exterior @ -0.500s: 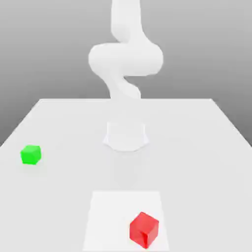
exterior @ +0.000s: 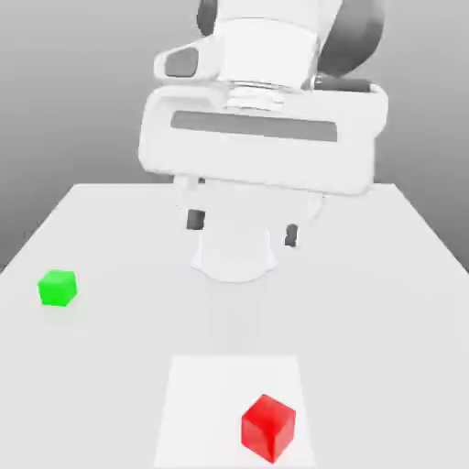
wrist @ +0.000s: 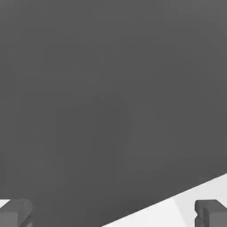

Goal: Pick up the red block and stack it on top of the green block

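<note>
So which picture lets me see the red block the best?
The exterior view. There the red block sits whole on the table, near the front edge, with its top and two sides showing. The hand view gives nothing of the block, just dark background, a pale strip of table and the tips of the open fingers.

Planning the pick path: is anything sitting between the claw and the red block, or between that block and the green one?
Nothing visible. The open claw hangs empty above the table; bare surface separates it from the red block and that from the green block.
</note>
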